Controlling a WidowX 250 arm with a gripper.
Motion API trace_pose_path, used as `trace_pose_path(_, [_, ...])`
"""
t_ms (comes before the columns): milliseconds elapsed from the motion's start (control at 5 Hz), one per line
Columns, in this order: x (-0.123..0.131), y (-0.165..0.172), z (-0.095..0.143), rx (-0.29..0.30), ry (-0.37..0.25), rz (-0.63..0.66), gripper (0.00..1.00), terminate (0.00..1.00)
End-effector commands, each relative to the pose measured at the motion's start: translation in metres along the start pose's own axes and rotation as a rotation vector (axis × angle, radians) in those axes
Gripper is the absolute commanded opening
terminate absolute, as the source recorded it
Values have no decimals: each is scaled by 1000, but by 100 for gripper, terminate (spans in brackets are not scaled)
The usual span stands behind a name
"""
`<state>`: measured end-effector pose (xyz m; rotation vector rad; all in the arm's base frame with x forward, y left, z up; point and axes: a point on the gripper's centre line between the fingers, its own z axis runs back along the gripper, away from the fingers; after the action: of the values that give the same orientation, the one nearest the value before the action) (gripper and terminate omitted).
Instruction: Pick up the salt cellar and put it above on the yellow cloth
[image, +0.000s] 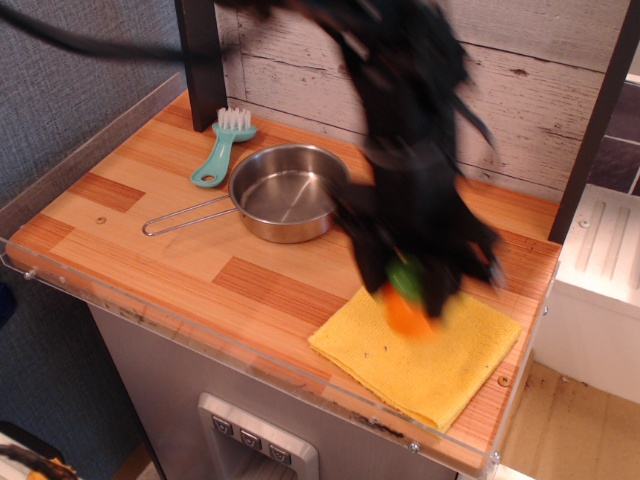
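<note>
My black gripper (408, 282), blurred by motion, is shut on the salt cellar (405, 308), a small orange pot with a green cap. It holds the pot just over the upper part of the yellow cloth (420, 358), which lies flat at the front right of the wooden counter. I cannot tell whether the pot touches the cloth. The arm hides the counter behind it.
A steel pan (288, 192) with a wire handle stands mid-counter, with a teal brush (222, 146) to its left by the back wall. A clear plastic rim (200, 340) lines the front edge. A dark post (595, 120) stands at the right.
</note>
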<state>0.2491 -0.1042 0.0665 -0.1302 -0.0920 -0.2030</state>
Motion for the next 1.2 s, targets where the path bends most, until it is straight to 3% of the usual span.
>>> trace_pose_path(0, [-6, -52, -18, 52, 24, -57, 0, 0])
trace_pose_path(200, [-5, -49, -10, 63, 6, -57, 0, 0])
trace_pose_path(400, [-5, -48, 10, 22, -64, -71, 0, 0])
trace_pose_path(600, [-8, -55, 36, -75, -152, -121, 0, 0])
trace_pose_path(800, [-8, -57, 52, -100, -206, -130, 0, 0])
trace_pose_path(1000, [-5, -43, 43, -32, -183, -80, 0, 0])
